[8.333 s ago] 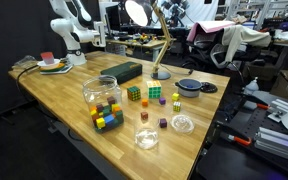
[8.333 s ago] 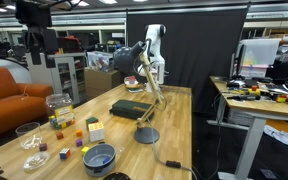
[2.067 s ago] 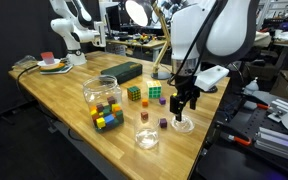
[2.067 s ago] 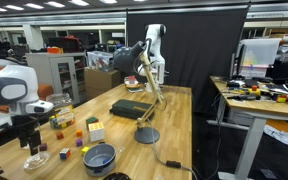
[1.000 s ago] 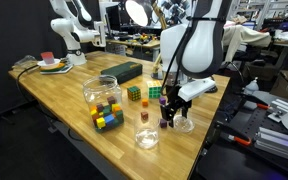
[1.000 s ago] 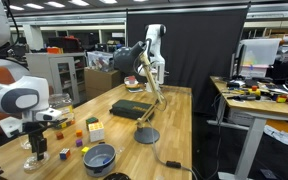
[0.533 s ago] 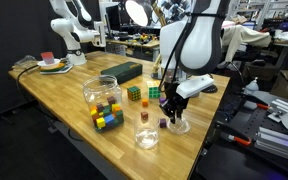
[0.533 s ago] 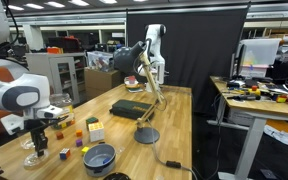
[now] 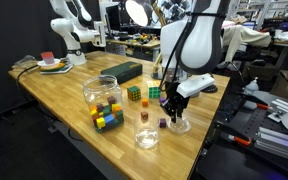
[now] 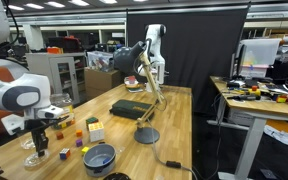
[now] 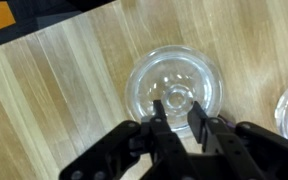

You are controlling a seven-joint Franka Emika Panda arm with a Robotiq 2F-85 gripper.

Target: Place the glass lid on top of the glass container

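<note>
Gripper (image 11: 179, 122) is sitting lower than a second ago, straddling the centre of the glass lid (image 11: 174, 70) on the surface (image 11: 54, 90) near the glass cup (image 9: 146, 138); can't tell if pinching. Keep centring, squeezing gently.

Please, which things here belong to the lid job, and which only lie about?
For the job: glass lid; glass container; gripper.

Lying about: jar of coloured cubes; puzzle cube; dark dish; lamp; black box.
</note>
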